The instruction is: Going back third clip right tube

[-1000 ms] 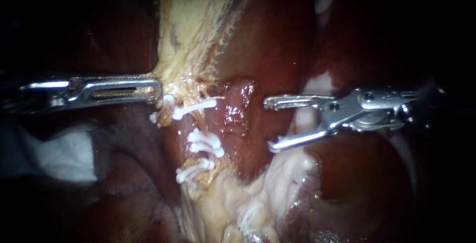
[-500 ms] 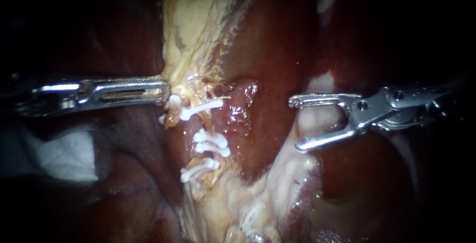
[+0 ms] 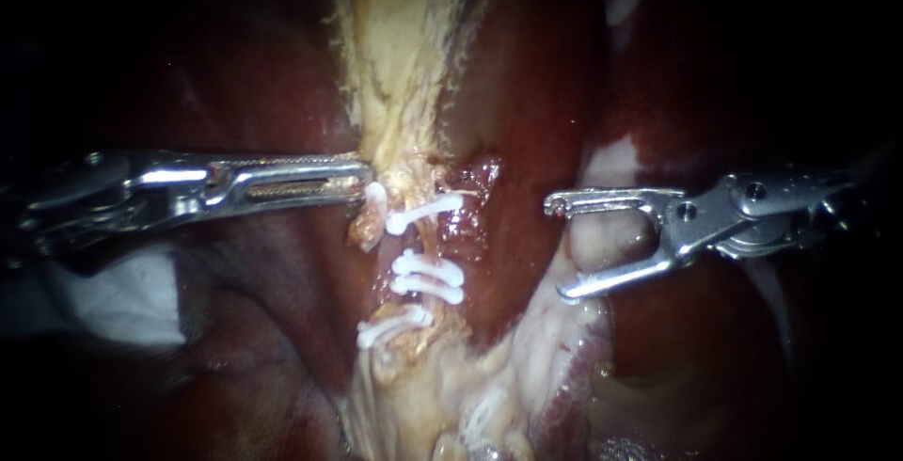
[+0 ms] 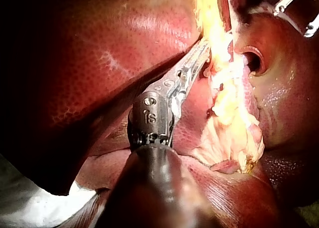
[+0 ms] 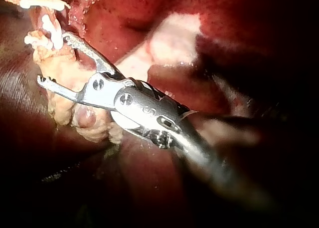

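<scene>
Right instrument: jaws spread wide and empty.
Clips: at least five white clips in a row, straight ahead of the open jaws and apart from them. I cannot tell which is the third.
Clipped tube: its long axis runs crosswise to the right instrument's shaft, and the clip bars lie roughly along that shaft line.
Between: a ridge of dark red liver lies between the jaw tips and the clips.
Left instrument: the nearer one, its tip just beside the closest clip. Its jaws are closed on the pale tissue beyond the clips.
Way back (judgement): straight along its own shaft, away from the clips. Whitish tissue lies framed in the open jaws and could catch on them; contact is unclear.
Gauze: beside the left instrument's shaft, well apart from the clips.
</scene>
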